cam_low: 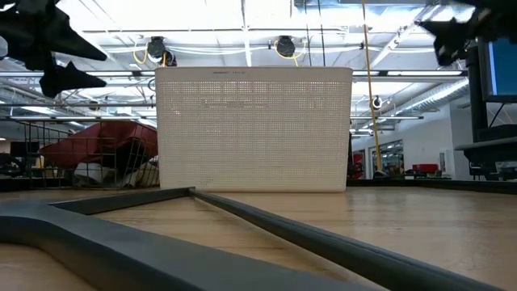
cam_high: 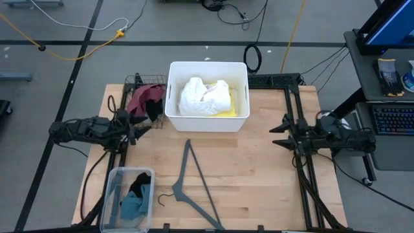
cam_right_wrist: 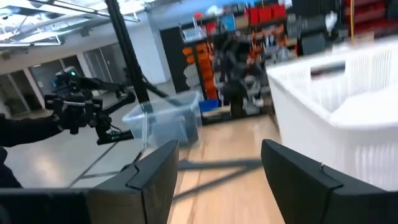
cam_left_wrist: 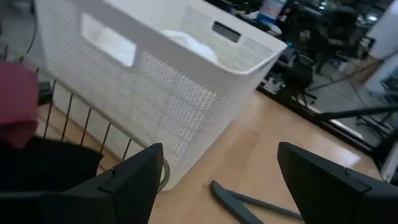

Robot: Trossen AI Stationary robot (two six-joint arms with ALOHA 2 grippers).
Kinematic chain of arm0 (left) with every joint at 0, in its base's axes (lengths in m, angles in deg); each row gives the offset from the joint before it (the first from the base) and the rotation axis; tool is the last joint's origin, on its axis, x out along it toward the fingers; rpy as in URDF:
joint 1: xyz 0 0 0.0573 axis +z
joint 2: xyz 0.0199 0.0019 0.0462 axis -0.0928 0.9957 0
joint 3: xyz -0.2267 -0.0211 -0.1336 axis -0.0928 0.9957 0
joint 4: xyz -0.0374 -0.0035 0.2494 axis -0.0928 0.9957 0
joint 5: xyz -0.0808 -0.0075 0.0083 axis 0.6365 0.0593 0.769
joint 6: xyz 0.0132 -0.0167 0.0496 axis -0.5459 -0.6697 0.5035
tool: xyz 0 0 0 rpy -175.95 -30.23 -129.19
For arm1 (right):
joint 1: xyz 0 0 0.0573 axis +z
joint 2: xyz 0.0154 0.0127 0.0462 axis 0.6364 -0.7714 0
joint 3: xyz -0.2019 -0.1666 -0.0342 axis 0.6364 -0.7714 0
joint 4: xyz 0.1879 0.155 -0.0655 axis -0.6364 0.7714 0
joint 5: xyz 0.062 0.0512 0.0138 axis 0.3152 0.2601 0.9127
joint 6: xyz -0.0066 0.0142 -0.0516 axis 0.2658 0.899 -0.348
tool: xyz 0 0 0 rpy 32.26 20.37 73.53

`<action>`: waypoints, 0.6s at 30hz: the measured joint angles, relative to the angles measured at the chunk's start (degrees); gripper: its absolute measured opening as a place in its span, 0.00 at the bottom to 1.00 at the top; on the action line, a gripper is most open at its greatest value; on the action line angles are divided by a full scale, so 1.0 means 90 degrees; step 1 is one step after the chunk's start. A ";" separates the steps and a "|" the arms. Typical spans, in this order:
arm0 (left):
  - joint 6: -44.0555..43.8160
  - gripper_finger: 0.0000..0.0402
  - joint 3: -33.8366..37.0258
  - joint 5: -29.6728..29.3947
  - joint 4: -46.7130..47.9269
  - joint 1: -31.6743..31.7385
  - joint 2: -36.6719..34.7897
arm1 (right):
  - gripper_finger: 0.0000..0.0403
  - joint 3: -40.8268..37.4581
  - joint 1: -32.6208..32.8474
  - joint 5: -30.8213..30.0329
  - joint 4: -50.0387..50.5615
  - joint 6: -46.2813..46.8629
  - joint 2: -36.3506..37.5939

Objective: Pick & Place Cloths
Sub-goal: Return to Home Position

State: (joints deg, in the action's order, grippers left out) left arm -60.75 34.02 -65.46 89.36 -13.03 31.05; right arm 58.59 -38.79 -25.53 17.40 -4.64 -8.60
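The left claw [cam_high: 141, 128] hangs released and empty over the desk [cam_high: 259, 175]. Just beside it the maroon cloth [cam_high: 143, 97] lies in the wire basket [cam_high: 132, 83]. Farther off on its other side, a clear tub [cam_high: 129, 170] holds the black cloth [cam_high: 139, 188] and teal cloth [cam_high: 132, 207]. Between the claws, the white bin [cam_high: 173, 97] holds the white cloth [cam_high: 204, 97] over the yellow cloth [cam_high: 234, 112]. The right claw [cam_high: 279, 133] is released and empty too.
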 joint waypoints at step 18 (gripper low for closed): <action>0.1875 0.78 0.0646 0.1820 -0.1862 -0.0001 0.0052 | 0.56 -0.1565 0.0000 -0.0029 -0.1070 0.0154 0.0000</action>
State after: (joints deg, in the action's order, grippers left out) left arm -43.87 39.83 -49.08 72.60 -13.04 31.52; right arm 44.51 -38.79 -25.80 7.77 -3.25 -8.61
